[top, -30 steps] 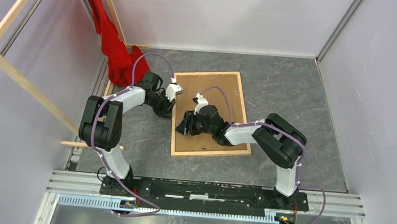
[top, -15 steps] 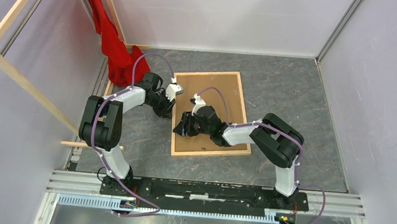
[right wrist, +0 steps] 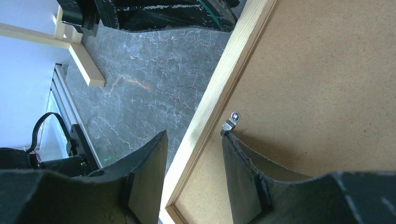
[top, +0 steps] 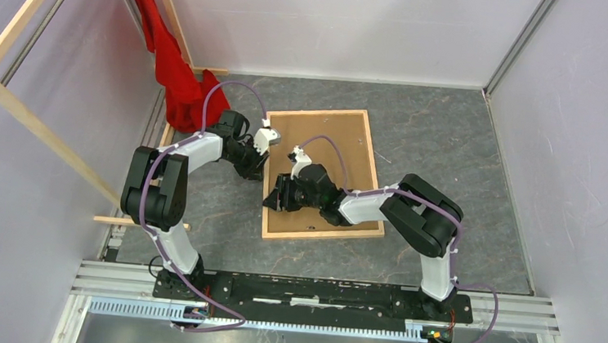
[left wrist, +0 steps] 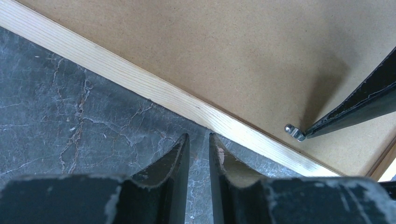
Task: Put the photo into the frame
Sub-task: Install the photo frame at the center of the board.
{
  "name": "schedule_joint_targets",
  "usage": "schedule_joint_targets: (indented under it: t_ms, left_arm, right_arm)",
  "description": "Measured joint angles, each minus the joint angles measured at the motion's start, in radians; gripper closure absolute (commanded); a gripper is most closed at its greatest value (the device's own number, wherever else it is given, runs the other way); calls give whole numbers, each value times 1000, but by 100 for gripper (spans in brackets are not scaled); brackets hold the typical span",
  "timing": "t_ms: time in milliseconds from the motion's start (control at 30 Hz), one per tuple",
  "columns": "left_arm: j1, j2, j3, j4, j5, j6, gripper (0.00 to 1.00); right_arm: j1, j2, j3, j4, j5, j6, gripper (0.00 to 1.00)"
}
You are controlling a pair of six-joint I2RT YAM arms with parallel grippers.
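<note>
Claw risk: we judge the right claw (right wrist: 194, 136) could slip its inner finger off the metal tab (right wrist: 232, 120), scrape the backing panel (top: 328, 141), or shove the frame (top: 319, 113) across the table (top: 450, 150).
Right claw: partly open, empty, straddling the frame's 9 o'clock rail.
Left claw (left wrist: 198, 138): almost closed, empty, just outside that rail.
Photo: we cannot see it.
Frame: flat, mid-table, back upward.

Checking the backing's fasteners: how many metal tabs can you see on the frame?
4: a metal tab at each rail of the frame, the left one at one jaw tip of the right gripper. Others may be hidden under the arms.
</note>
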Motion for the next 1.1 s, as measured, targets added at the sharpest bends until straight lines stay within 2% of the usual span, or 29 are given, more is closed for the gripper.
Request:
schedule_joint_targets:
  t_ms: [1100]
  left_arm:
    - [0,1,0,3,-18,1,73]
  right_arm:
    - [-20,56,73,-14,-22,2,48]
